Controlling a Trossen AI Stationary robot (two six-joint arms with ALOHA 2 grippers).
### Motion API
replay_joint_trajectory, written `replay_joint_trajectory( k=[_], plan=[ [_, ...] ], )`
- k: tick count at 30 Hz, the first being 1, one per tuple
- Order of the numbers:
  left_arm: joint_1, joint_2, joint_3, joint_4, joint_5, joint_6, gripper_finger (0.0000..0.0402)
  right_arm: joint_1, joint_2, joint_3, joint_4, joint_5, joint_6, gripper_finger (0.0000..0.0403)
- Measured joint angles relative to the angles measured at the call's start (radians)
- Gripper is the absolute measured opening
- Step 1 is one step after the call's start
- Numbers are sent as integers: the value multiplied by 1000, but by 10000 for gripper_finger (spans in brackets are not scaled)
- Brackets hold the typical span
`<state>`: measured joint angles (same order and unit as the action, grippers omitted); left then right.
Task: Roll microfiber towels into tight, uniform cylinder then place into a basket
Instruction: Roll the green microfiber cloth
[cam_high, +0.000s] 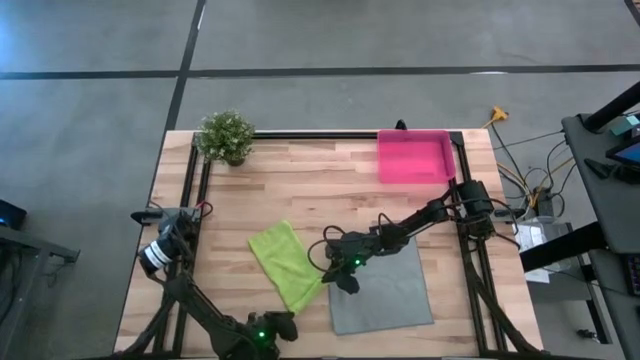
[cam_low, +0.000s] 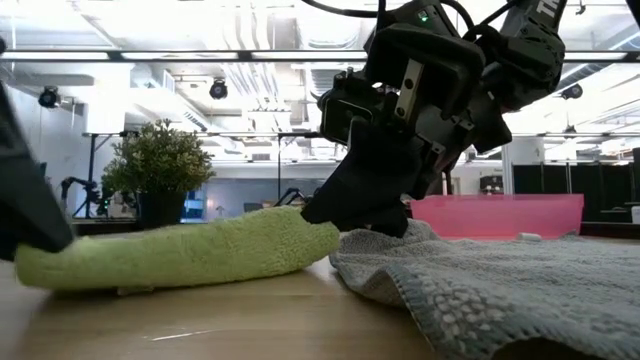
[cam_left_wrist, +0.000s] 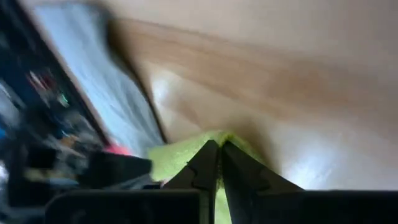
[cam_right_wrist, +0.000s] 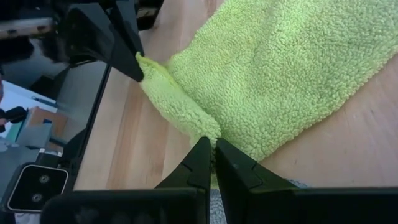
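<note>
- Wooden bench (cam_high: 300, 180) from above: pink basket (cam_high: 414, 157) sits at the far right corner, a potted plant (cam_high: 225, 136) at the far left; the green towel (cam_high: 285, 262) lies mid-bench, just beside the flat grey towel (cam_high: 385, 290).
- Low view: right gripper (cam_low: 355, 215) is down where both towels meet.
- Left wrist: left gripper (cam_left_wrist: 214, 163) is closed just above a green towel corner.
- Right wrist: right gripper (cam_right_wrist: 211, 157) is clamped on the green towel's edge.
</note>
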<state>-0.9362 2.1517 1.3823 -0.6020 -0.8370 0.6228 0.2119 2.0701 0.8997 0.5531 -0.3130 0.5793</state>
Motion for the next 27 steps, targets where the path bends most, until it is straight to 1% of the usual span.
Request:
replay_joint_trajectory(
  k=[2, 6, 14, 17, 21, 27],
  plan=[
    [-1, 0, -1, -2, 3, -168, 4, 0, 0, 0, 0, 0, 4, 13],
    [-1, -3, 5, 6, 7, -636, 1, -1, 0, 0, 11, 0, 31, 13],
    [-1, 0, -6, -10, -9, -1406, 0, -1, -16, -2, 11, -1, 49, 13],
    [-2, 2, -27, -11, -30, -1603, 0, 4, -24, -3, -16, -1, 37, 13],
    [-14, 2, -71, 6, -96, -1851, 0, 20, -30, -5, -42, 8, -55, 21],
    [-44, 2, -118, 32, -166, -2047, 0, 66, -53, -9, -78, 123, -262, 69]
  ],
)
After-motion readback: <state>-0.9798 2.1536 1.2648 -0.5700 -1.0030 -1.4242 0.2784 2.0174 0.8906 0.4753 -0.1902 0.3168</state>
